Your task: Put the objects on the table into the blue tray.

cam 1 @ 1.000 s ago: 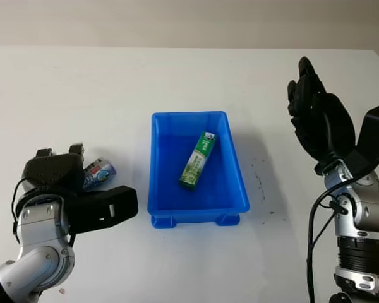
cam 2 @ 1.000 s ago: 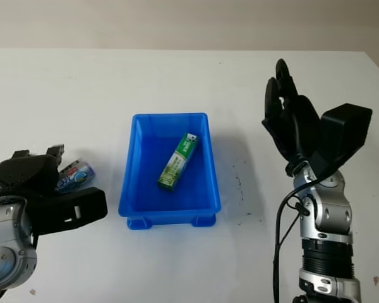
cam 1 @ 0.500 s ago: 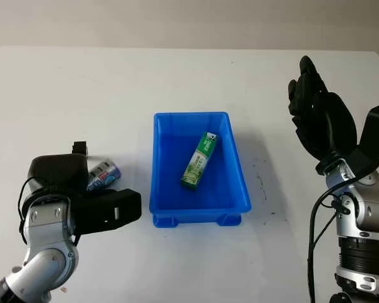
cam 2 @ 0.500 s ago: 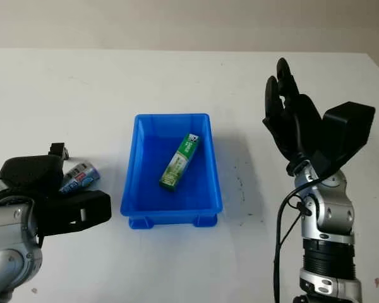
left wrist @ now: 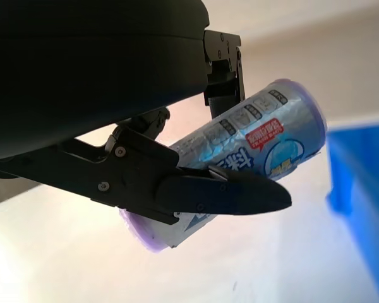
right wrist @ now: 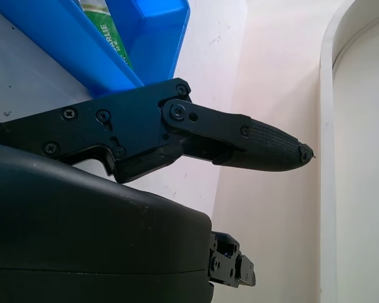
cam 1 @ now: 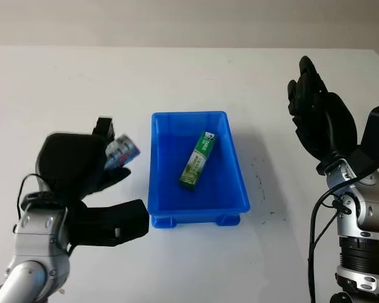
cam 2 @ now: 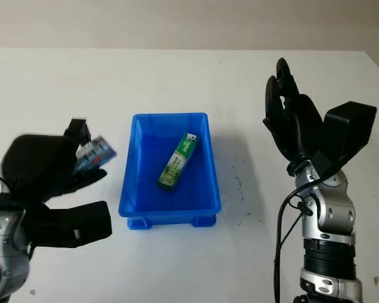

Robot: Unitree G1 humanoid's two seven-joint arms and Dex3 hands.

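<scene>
My left hand [cam 1: 107, 165] is shut on a small blue-and-silver can [cam 1: 121, 151] and holds it lifted off the table, just left of the blue tray [cam 1: 159, 208]. Up close, the can [left wrist: 240, 158] lies across the black fingers [left wrist: 227, 192], tilted. A green carton [cam 1: 198, 160] lies diagonally inside the tray. My right hand [cam 1: 316, 113] is open, raised above the table to the right of the tray.
The white table [cam 1: 177, 82] stretches around the tray. A few dark specks [cam 1: 262, 186] mark it right of the tray. The table's far edge meets a beige wall at the top.
My left hand has closed on the can and lifted it up off the table, toward the tray's left wall. The right hand has stayed still.
</scene>
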